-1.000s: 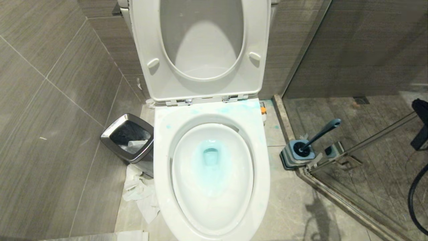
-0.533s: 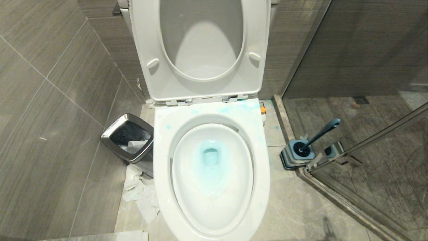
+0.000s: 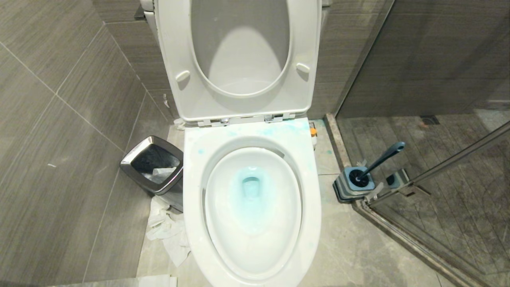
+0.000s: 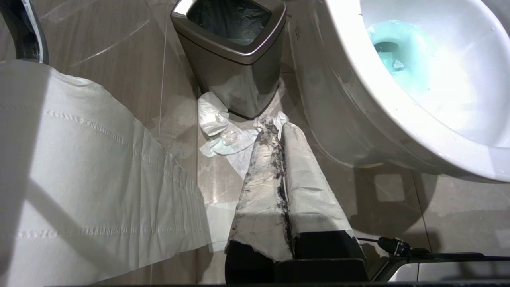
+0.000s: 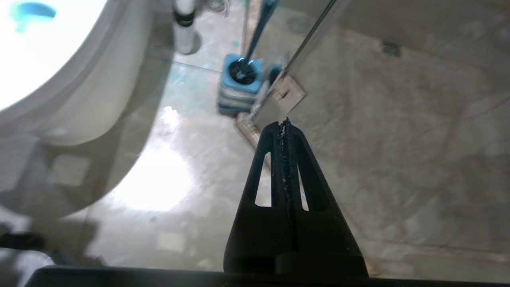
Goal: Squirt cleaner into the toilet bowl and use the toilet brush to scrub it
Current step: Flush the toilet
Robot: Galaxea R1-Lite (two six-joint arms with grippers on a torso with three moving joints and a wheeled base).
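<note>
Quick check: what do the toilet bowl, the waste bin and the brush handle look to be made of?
Toilet bowl: glossy white, glazed ceramic by its sheen.
Waste bin: likely brushed metal, with a mirror-bright rim and reflective sides.
Brush handle: matte slate-blue, probably plastic.

glossy white porcelain toilet bowl (image 3: 191,191), shiny metal waste bin (image 3: 131,165), crumpled paper (image 3: 167,231).

Both grippers' fingers (image 4: 279,131) (image 5: 285,123) pressed together, empty.

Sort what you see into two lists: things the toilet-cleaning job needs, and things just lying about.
Job: glossy white porcelain toilet bowl; turquoise-blue cleaner pooled inside; slate-blue-handled toilet brush in its holder.
Lying about: square chrome-rimmed waste bin; crumpled white tissue on the floor.
</note>
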